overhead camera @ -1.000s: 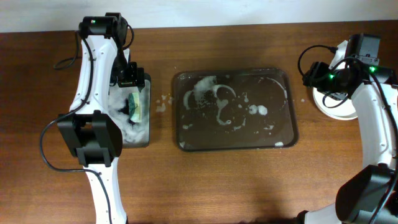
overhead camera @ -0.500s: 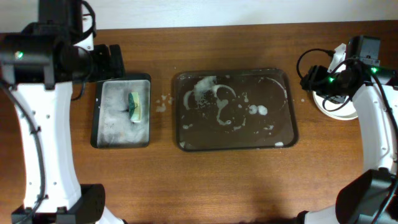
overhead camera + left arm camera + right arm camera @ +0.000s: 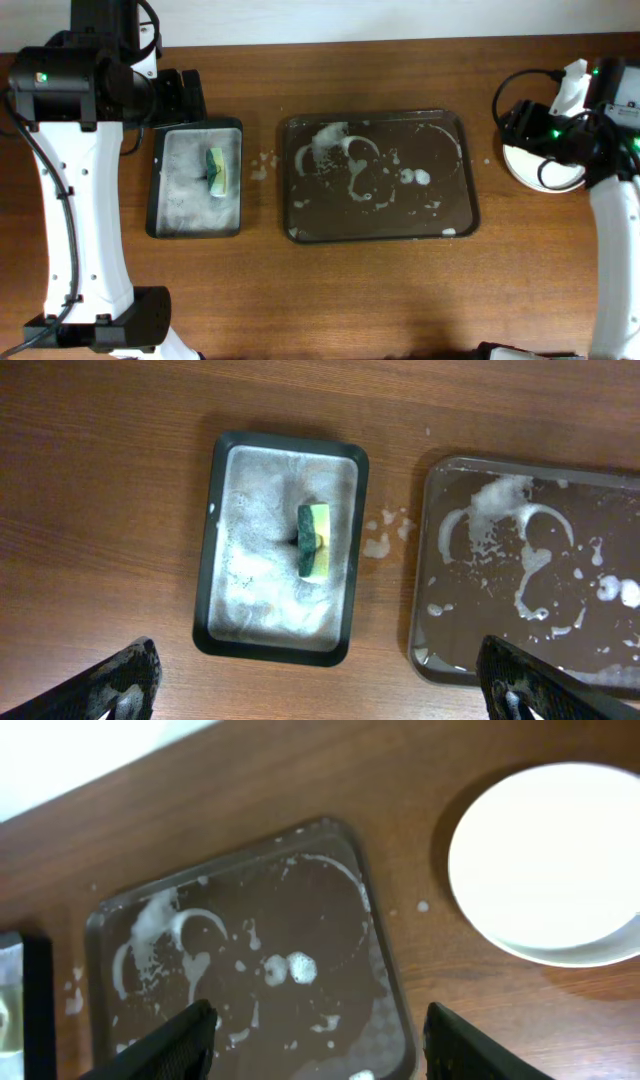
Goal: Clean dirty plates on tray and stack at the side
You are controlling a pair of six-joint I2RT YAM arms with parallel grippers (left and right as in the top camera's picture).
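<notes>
Plates (image 3: 548, 855) stacked, white, clean, by bench's right edge; tray (image 3: 445, 195) foam-streaked; left gripper (image 3: 322, 685) and right gripper (image 3: 320, 1025) jaws apart.

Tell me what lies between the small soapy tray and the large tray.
Only wooden table with a few white foam splashes on it, nothing else. The overhead and left wrist views both show it.

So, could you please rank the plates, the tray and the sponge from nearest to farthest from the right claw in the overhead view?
1. Plates, beside the right claw, far right.
2. Tray, mid-table.
3. Sponge, far left, in the small soapy tray.
</notes>
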